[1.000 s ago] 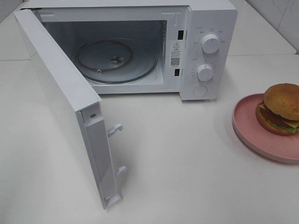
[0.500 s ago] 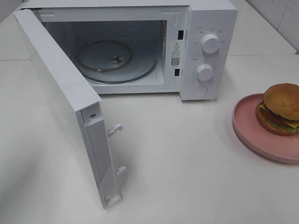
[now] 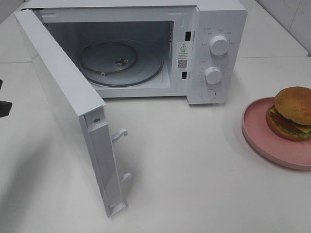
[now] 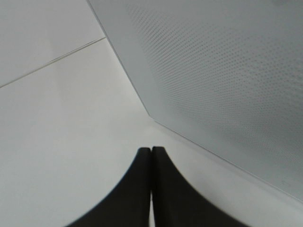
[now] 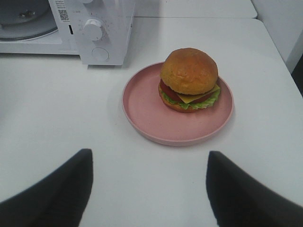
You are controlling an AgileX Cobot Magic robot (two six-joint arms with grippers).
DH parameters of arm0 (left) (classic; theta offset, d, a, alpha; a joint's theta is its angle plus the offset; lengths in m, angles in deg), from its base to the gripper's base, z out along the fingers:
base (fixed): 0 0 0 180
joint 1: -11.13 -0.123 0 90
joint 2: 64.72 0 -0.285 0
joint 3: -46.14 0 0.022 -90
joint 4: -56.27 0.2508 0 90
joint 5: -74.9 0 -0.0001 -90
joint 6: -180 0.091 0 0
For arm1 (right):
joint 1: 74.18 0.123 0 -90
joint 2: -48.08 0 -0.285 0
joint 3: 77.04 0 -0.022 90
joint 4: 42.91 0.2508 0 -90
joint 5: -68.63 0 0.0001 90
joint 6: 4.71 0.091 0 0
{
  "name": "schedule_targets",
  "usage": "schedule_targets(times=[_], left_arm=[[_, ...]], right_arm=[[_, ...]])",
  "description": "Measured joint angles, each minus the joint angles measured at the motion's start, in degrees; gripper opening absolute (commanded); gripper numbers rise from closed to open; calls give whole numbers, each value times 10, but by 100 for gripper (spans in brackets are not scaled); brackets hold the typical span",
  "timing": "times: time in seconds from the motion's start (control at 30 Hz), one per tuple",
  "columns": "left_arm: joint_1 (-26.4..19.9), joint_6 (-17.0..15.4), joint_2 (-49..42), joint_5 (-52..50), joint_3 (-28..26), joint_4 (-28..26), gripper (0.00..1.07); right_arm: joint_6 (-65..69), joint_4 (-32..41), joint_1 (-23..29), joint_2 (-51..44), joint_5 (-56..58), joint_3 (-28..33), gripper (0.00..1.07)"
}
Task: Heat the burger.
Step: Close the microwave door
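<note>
The microwave [image 3: 131, 48] stands with its door [image 3: 68, 111] swung wide and its turntable [image 3: 120, 62] bare. The burger [image 5: 189, 79] sits on a pink plate [image 5: 142, 106] right of the microwave. The right gripper [image 5: 149, 189] has its fingers spread wide, near the plate; the left gripper [image 4: 151, 156] is pressed closed beside the door. Only closing the door appears to remain.
</note>
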Motion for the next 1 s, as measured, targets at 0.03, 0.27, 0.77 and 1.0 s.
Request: schedule_targets(times=[0.03, 0.27, 0.77, 1.0], left_arm=[[0, 0, 0, 0, 0, 0, 0], [0, -1, 62, -76, 0, 0, 0], [68, -5, 152, -214, -1, 21, 0], [103, -5, 201, -222, -31, 19, 0]], right_arm=[[0, 0, 0, 0, 0, 0, 65], [0, 0, 0, 0, 0, 0, 65], [0, 0, 0, 0, 0, 0, 65], [0, 0, 0, 0, 0, 0, 65]])
